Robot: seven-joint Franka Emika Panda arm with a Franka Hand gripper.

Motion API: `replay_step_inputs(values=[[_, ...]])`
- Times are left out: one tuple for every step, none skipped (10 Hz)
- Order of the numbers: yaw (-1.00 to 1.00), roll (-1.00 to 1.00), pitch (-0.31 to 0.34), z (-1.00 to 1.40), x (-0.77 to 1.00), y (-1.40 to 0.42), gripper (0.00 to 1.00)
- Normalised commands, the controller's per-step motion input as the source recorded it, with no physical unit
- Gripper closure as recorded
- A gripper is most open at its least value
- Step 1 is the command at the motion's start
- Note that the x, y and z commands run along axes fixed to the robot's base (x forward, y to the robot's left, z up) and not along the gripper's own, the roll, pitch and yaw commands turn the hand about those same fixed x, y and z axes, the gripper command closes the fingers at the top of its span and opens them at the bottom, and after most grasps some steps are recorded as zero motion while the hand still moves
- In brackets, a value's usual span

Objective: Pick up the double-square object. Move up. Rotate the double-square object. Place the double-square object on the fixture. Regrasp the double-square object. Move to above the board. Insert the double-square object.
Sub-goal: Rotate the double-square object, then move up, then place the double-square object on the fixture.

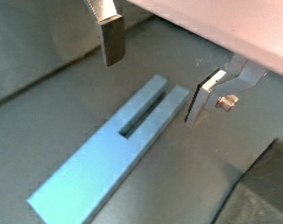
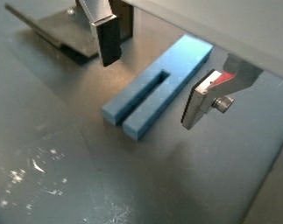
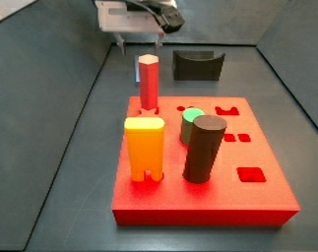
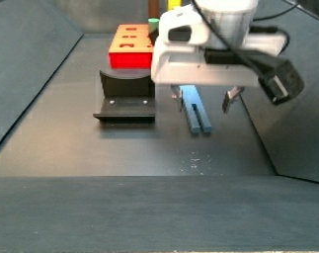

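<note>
1. Nearest to my wrist, my hand (image 2: 150, 83) hung released, its two silver fingers (image 1: 112, 39) spread wide and gripping nothing.
2. Between and just below them lay the one double-square object (image 2: 161, 81), a slim blue-grey bar with a slot cut into one end, flat on the dark table (image 2: 61, 166). In both wrist views the fingers stood to either side of it and clear of its faces.
3. I judged the step in hand to be the first one, picking the bar up: I was lined up over it but had not closed.
4. The next move called for sinking until the pads flanked the bar's long sides, then clamping squarely so it would not twist as it lifted.
5. In a side view the bar (image 4: 195, 109) lay directly under my hand (image 4: 209, 95), with the single fixture (image 4: 126, 97), a black block with a curved recess, just beside it.
6. Farther off stood the one red board (image 3: 208, 202). On it I counted one red hexagonal peg (image 3: 148, 83), one orange notched block (image 3: 144, 148), one dark brown cylinder (image 3: 204, 149) and one small green round piece (image 3: 192, 115) partly hidden behind the cylinder.
7. Several shaped cut-outs showed in the board's top; I could not count them all, since the pegs hid part of it.
</note>
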Motion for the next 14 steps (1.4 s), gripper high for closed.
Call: replay_step_inputs(values=[[-0.03,0.07,-0.018,-0.57,0.04,0.02,0.00],[-0.02,0.08,-0.017,-0.49,0.03,0.02,0.00],[-0.02,0.09,-0.018,-0.32,0.03,0.02,0.00],[-0.02,0.09,-0.020,-0.20,0.03,0.02,0.00],[0.00,0.00,0.000,0.00,0.00,0.00,1.00],[0.00,0.00,0.000,0.83,0.00,0.00,1.00],[0.00,0.00,0.009,0.81,-0.01,0.00,1.00],[0.00,-0.01,0.026,0.72,-0.03,-0.01,1.00],[0.01,-0.02,0.032,0.60,-0.02,-0.01,1.00],[0.01,-0.03,0.040,0.41,-0.01,-0.01,1.00],[0.01,-0.04,0.040,0.26,-0.01,-0.01,1.00],[0.00,0.00,0.000,1.00,0.00,0.00,1.00],[0.00,-0.01,-0.005,1.00,0.00,0.00,1.00],[0.01,-0.02,0.008,1.00,-0.01,0.00,1.00]])
